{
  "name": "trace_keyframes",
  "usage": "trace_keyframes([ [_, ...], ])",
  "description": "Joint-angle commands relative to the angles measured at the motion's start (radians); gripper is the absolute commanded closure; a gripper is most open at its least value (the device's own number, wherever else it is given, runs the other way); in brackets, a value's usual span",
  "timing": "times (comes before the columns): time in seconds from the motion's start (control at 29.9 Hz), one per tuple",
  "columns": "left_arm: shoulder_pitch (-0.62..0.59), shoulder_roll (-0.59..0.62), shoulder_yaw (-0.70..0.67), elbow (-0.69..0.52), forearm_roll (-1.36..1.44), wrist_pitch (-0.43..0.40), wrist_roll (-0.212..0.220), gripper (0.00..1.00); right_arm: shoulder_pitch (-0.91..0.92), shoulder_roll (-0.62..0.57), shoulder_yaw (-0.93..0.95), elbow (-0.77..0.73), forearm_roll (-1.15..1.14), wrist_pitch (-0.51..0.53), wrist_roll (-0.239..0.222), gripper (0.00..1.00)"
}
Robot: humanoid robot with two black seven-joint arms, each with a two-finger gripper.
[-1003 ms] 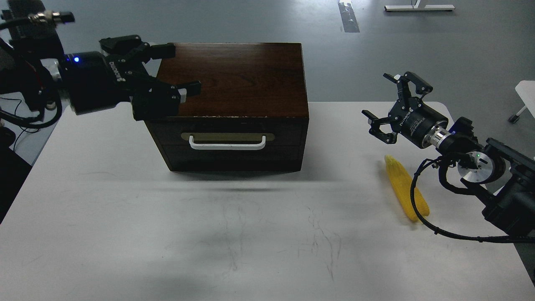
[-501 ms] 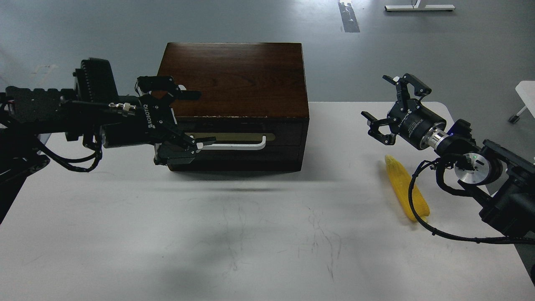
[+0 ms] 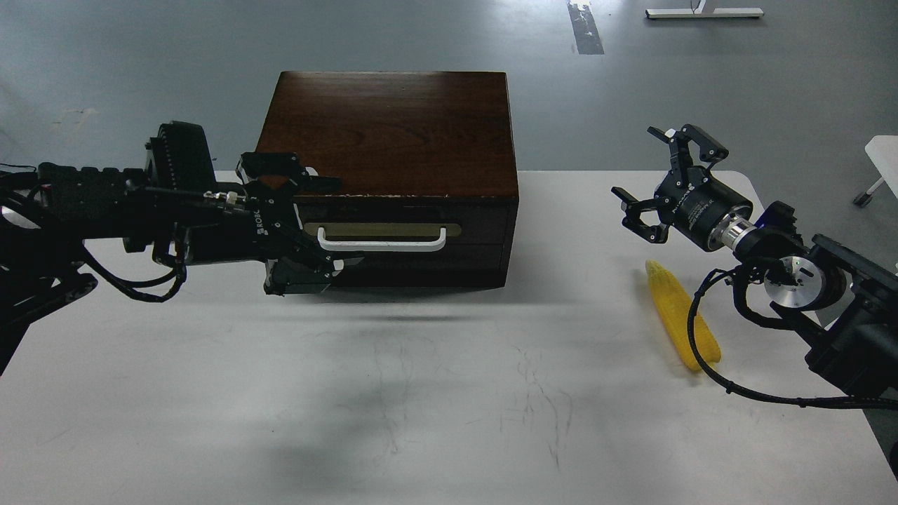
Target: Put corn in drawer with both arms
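Note:
The dark brown wooden box [image 3: 393, 130] stands at the back middle of the table. Its drawer [image 3: 421, 242] is closed, with a brass plate and a white bar handle [image 3: 382, 242]. My left gripper [image 3: 337, 223] is open at the left end of the drawer front, one finger above the handle's left end and one below it. The yellow corn [image 3: 679, 313] lies on the table at the right. My right gripper [image 3: 656, 172] is open and empty, held in the air above and behind the corn's far tip. A black cable [image 3: 694, 337] crosses the corn's near end.
The white table [image 3: 421, 393] has scuff marks in the middle. Its right edge is close to the corn. A grey floor lies behind the box, and a white object [image 3: 882, 158] shows at the far right edge.
My left gripper came down from the box's top left corner to the drawer front, and now brackets the handle's left end. The right gripper shifted only slightly.

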Motion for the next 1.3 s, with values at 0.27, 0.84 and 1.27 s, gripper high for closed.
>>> trace_keyframes([
  [0.27,0.004,-0.091,-0.001,0.019,0.000,-0.003,0.000,0.02,-0.006,0.000,0.000,0.000,-0.001,-0.006,0.000,0.00],
  [0.84,0.077,-0.102,-0.012,0.026,0.000,-0.003,0.068,0.02,-0.018,0.000,-0.008,-0.001,-0.001,-0.007,0.000,0.00],
  [1.27,0.088,-0.093,-0.032,0.019,0.000,-0.017,0.131,0.02,-0.023,0.001,-0.009,-0.001,-0.001,-0.023,0.006,0.00],
])
